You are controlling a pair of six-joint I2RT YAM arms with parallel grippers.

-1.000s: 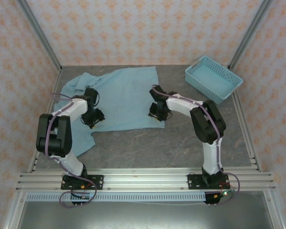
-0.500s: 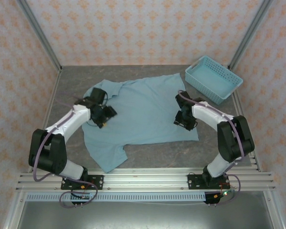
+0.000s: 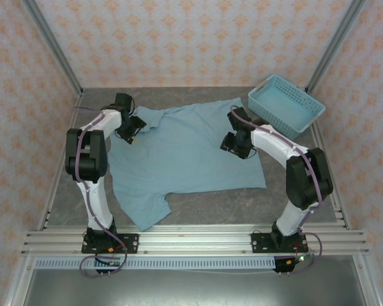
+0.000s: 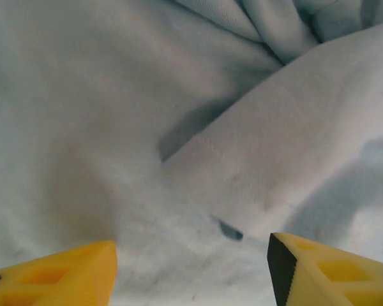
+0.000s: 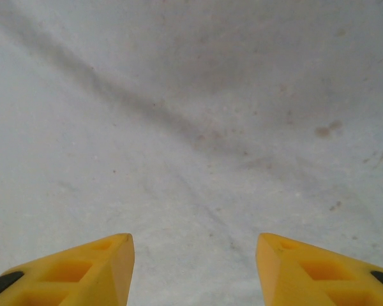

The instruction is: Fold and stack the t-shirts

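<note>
Left end effector point(image 3: 129, 129): fingers spread, nothing between them, over rumpled far-left edge of the light blue t-shirt point(image 3: 185, 153). T-shirt spread mid-bench point(image 3: 204, 205). Right end effector point(image 3: 235, 143): fingers spread, empty, above the t-shirt's right side. Perforated basket point(image 3: 286, 106) far right.

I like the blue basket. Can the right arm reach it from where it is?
Probably yes. The basket sits just beyond the right gripper, by the far right corner, with nothing standing between them. The gripper is open and empty over the shirt.
</note>
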